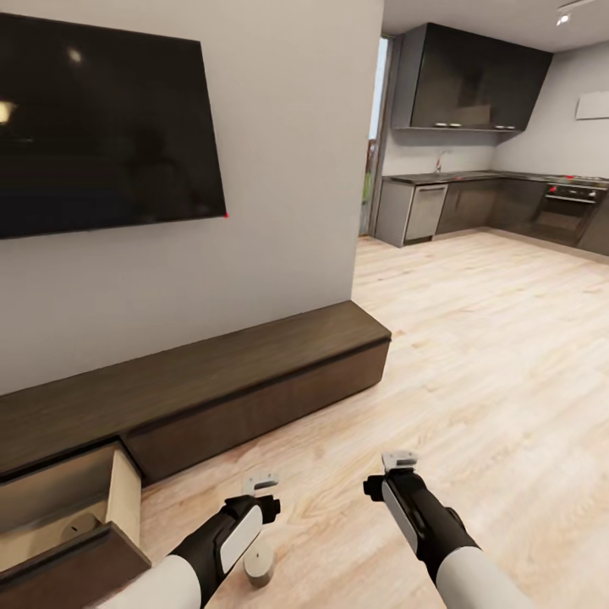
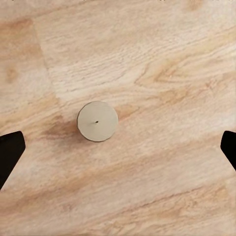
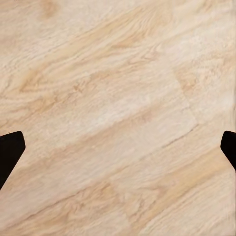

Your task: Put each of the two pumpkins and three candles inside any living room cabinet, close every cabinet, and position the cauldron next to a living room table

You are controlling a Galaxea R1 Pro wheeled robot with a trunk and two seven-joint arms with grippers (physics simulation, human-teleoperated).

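Hovering spread wide and empty, the left claw (image 2: 118,147) hangs above a stubby grey-beige candle (image 2: 97,121) upright on the pale wood floor (image 1: 474,355). Right claw (image 3: 118,147) likewise gapes empty. Farther off, another candle (image 1: 80,526) sits in the dark-brown cabinet's (image 1: 254,381) open drawer (image 1: 124,499).

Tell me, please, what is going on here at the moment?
The robot stands by the long dark cabinet under the wall TV. One drawer is pulled open with a candle already inside. The left gripper hangs over another candle standing on the wood floor, jaws wide apart, nothing held. The right gripper is also open over bare floor.
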